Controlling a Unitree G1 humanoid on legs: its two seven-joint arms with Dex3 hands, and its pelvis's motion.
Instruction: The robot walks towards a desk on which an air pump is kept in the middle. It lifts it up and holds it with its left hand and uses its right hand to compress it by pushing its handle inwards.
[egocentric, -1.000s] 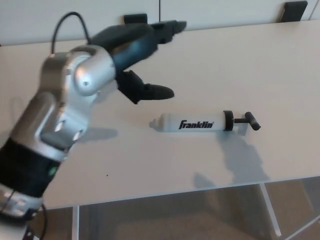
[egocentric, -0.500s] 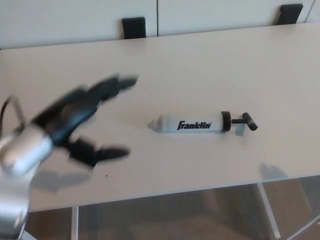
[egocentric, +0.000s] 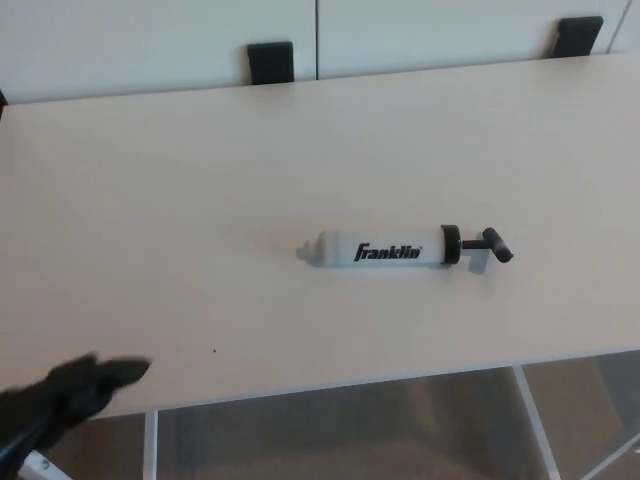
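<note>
Air pump (egocentric: 385, 252): white tube with black "Franklin" lettering, lying flat on its side just right of the frame's centre.
Handle (egocentric: 488, 246): black T-bar, sticking out a little past the black collar, pointing towards the right edge.
Nozzle end: pointing left.

Left hand (egocentric: 62, 392): black, blurred.

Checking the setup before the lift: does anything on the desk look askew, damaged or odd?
Nothing stands out. The air pump lies flat on the desk, intact, its black handle pointing to the robot's right. The left hand sits low at the near edge, clear of the pump.
</note>
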